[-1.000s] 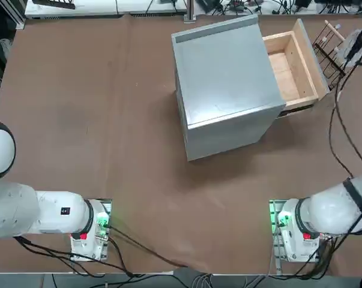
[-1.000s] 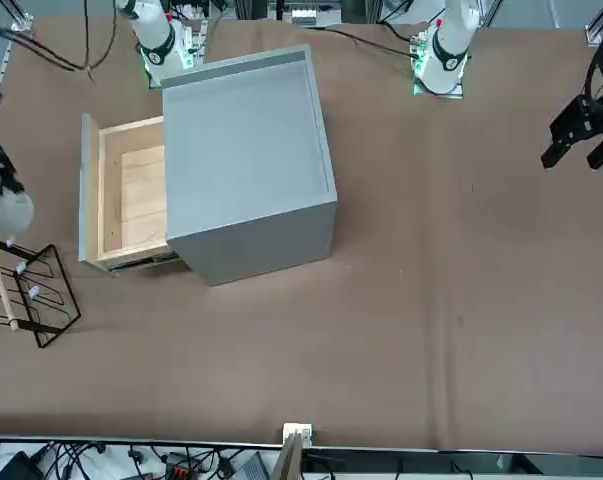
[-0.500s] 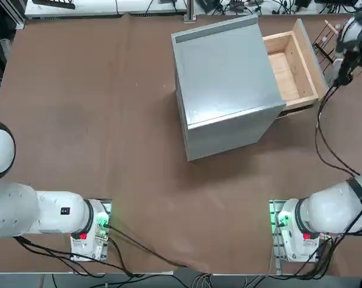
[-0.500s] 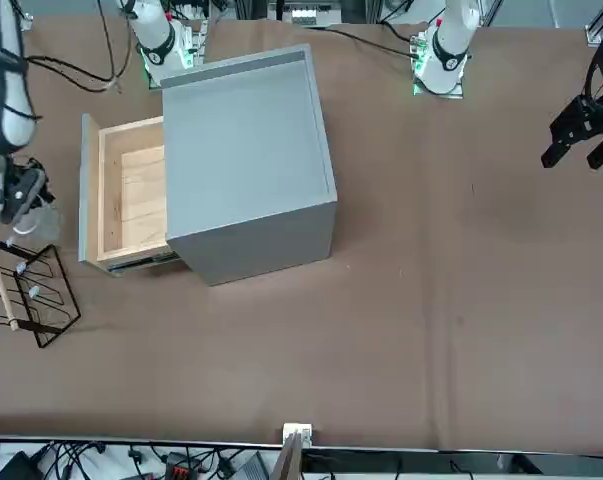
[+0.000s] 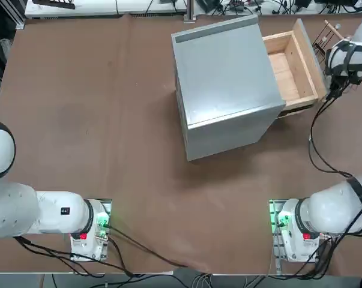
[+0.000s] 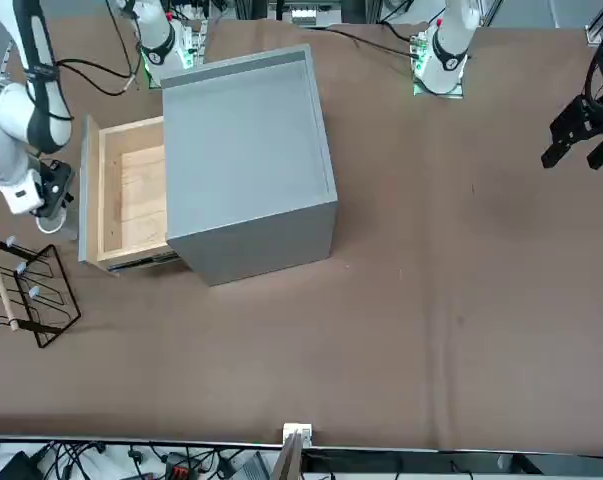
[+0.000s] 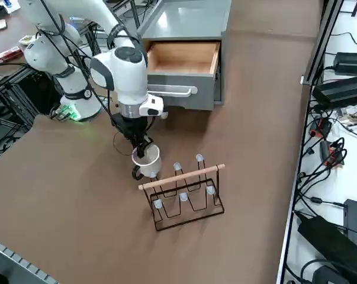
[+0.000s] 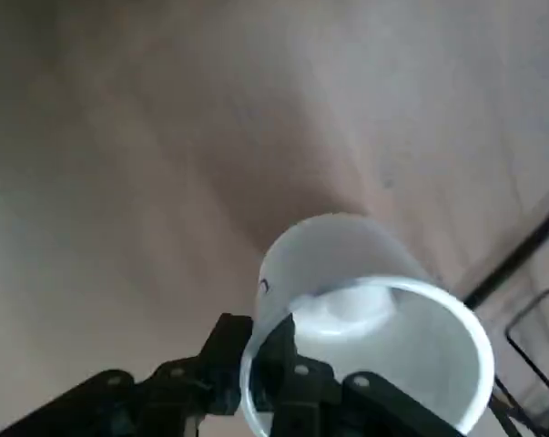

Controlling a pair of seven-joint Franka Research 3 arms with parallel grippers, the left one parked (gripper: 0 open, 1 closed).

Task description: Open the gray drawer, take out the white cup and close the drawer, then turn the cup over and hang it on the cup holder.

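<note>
White cup held at rim by right gripper

Small white cylindrical cup [image 7: 147, 161] hangs mouth-up from the right gripper [image 7: 141, 149], whose fingers are clamped on its rim, between the open plywood-and-gray drawer [image 7: 181, 66] and the dark wire cup holder [image 7: 187, 198], above the brown table [image 7: 77, 177].

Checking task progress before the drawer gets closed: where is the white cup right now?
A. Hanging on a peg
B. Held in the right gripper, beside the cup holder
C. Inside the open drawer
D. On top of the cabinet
B: the right gripper pinches the white cup by its rim, next to the cup holder; the gray drawer stands open and empty.
</note>
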